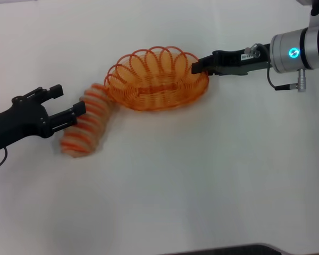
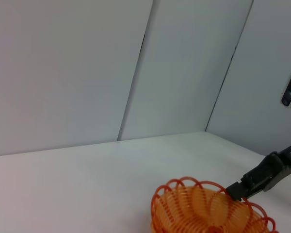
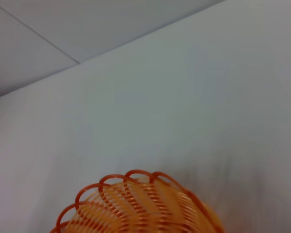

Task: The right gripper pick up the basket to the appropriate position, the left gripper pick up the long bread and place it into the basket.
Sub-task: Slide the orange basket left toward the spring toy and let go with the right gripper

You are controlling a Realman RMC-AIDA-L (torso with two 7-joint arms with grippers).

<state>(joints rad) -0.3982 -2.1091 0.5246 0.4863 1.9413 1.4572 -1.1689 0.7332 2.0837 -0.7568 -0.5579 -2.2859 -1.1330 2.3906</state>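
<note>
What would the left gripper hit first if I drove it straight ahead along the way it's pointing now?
Most likely the long bread. In the head view the left gripper has its fingers apart and points right at the loaf's near side, with the lower fingertip about at its edge. The basket lies beyond. Height above the table is unclear.

Orange wire basket (image 1: 157, 79) touching ridged long bread (image 1: 87, 123).

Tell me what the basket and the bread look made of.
Basket: thin orange wire, probably coated metal or plastic; the strands are closely woven, and the looped rim arches show the table through. Bread: tan loaf with evenly spaced orange-brown ridges, a matte look; possibly a plastic or foam prop, but I can't confirm.
</note>
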